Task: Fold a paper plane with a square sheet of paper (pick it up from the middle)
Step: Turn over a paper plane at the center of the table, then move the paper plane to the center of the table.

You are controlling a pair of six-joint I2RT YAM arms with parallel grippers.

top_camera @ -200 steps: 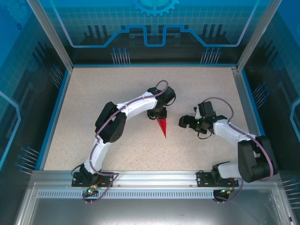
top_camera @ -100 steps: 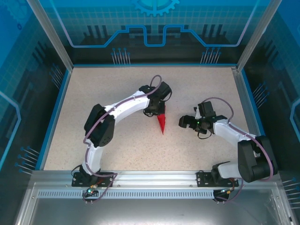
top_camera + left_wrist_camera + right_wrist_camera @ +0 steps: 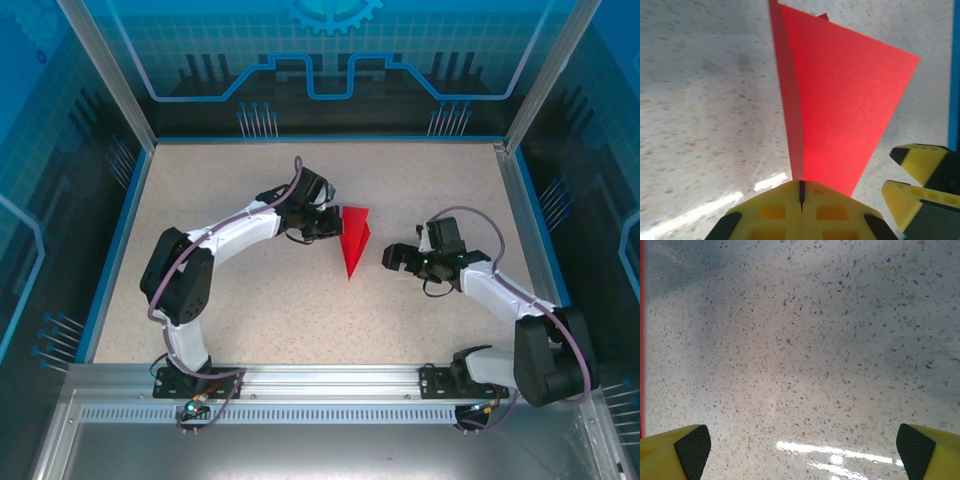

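My left arm has swung back leftward, turning the paper plane [image 3: 355,238] broadside. Nearest me, my right claw [image 3: 391,262] stands spread just right of the plane's tip. Farther out, my left claw [image 3: 333,223], pads pressed together, pinches the plane's left edge above mid-table.

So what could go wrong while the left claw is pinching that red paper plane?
The left claw holds the paper plane by just a small bit near one fold, so it might slip free or tear. Its flaps look splayed apart, so the creases may spring open. The open right claw sits close beside it; closing in could bump or crumple the paper.
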